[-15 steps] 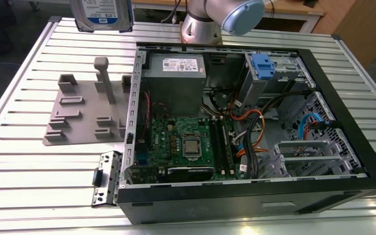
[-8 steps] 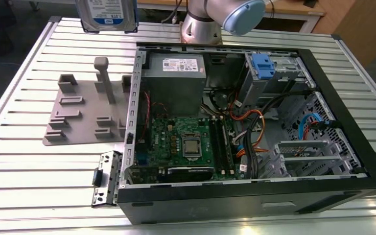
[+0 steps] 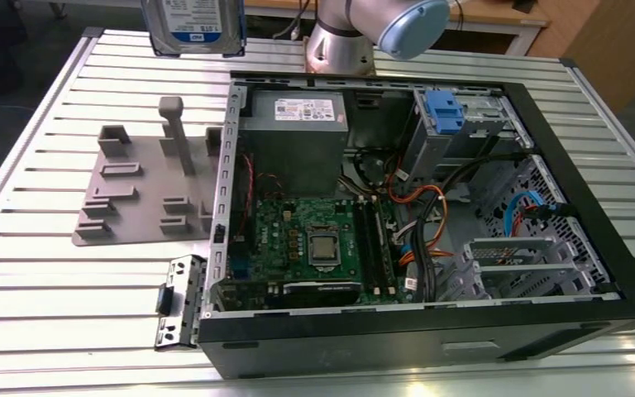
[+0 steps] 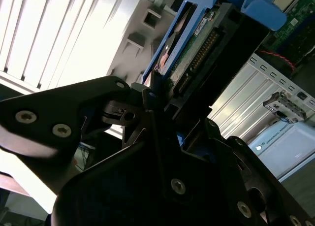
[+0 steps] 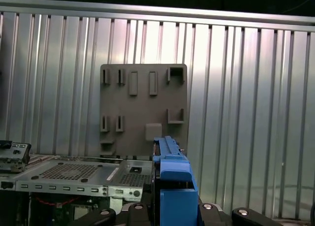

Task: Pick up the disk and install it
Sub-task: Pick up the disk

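The disk (image 3: pixel 196 29), silver with a white-and-blue label and a blue rail frame, hangs upright high above the far side of the slatted table, over the grey fixture plate (image 3: pixel 146 186). In the second wrist view my gripper (image 4: pixel 177 105) is shut on the disk (image 4: pixel 206 44), with the black fingers (image 4: pixel 150 95) clamped on its near end and its connector edge facing the camera. In the first wrist view the disk (image 5: pixel 170 172) appears edge-on as a blue rail between the gripper (image 5: pixel 172 206) parts, above the fixture plate (image 5: pixel 142 110).
An open computer case (image 3: pixel 428 223) lies on the slatted metal table (image 3: pixel 53 281), holding a motherboard (image 3: pixel 312 240), a grey power supply (image 3: pixel 292 141) and a drive cage with a blue latch (image 3: pixel 448 112). A small metal bracket (image 3: pixel 179 302) lies by the case's near corner. The arm's base (image 3: pixel 340 50) stands behind the case.
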### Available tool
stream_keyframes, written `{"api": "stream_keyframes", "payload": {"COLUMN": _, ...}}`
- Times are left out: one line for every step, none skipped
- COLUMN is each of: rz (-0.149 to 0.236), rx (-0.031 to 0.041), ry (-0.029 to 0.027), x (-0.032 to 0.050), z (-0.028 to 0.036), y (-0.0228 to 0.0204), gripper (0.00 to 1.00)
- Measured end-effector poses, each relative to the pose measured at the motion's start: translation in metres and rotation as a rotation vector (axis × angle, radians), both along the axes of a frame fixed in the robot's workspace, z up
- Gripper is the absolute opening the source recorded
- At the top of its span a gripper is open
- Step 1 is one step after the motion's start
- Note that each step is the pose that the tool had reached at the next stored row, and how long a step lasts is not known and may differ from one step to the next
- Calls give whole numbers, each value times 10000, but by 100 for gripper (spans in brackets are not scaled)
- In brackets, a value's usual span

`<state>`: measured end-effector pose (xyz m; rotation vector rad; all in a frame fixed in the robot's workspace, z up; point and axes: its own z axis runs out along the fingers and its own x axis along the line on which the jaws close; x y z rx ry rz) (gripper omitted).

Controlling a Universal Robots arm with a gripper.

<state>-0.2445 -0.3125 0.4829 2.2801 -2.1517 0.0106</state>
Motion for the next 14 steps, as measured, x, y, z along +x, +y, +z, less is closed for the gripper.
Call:
{"api": "stream_keyframes", "payload": {"rz": 0, "rx": 0, "ry": 0, "x": 18, "z": 0, "y": -1, "gripper": 36}}
{"api": "stream_keyframes", "payload": {"rz": 1, "rx": 0, "ry": 1, "x": 36, "z": 0, "y": -2, "gripper": 36}}
{"api": "stream_keyframes", "payload": {"rz": 0, "rx": 0, "ry": 1, "x": 54, "z": 0, "y": -3, "gripper": 36}}
{"api": "stream_keyframes", "payload": {"rz": 0, "rx": 0, "ry": 0, "x": 73, "z": -1, "y": -5, "gripper": 36}}
{"api": "stream_keyframes", "payload": {"rz": 1, "rx": 0, "ry": 1, "x": 92, "z": 0, "y": -6, "gripper": 36}}
{"api": "stream_keyframes", "payload": {"rz": 1, "rx": -1, "ry": 1, "x": 112, "z": 0, "y": -7, "gripper": 36}}
{"api": "stream_keyframes", "payload": {"rz": 1, "rx": 0, "ry": 0, "x": 131, "z": -1, "y": -8, "gripper": 36}}
{"api": "stream_keyframes", "payload": {"rz": 1, "rx": 0, "ry": 1, "x": 150, "z": -1, "y": -9, "gripper": 36}}
{"api": "stream_keyframes", "payload": {"rz": 0, "rx": -1, "ry": 1, "x": 169, "z": -1, "y": -10, "gripper": 36}}
{"api": "stream_keyframes", "payload": {"rz": 0, "rx": 0, "ry": 1, "x": 188, "z": -1, "y": -11, "gripper": 36}}
{"api": "stream_keyframes", "payload": {"rz": 0, "rx": 0, "ry": 1, "x": 209, "z": -1, "y": -12, "gripper": 36}}
{"api": "stream_keyframes", "payload": {"rz": 0, "rx": 0, "ry": 1, "x": 227, "z": -2, "y": -13, "gripper": 36}}
{"api": "stream_keyframes", "payload": {"rz": 0, "rx": 0, "ry": 1, "x": 246, "z": -2, "y": -14, "gripper": 36}}
{"api": "stream_keyframes", "payload": {"rz": 1, "rx": 0, "ry": 1, "x": 266, "z": -2, "y": -15, "gripper": 36}}
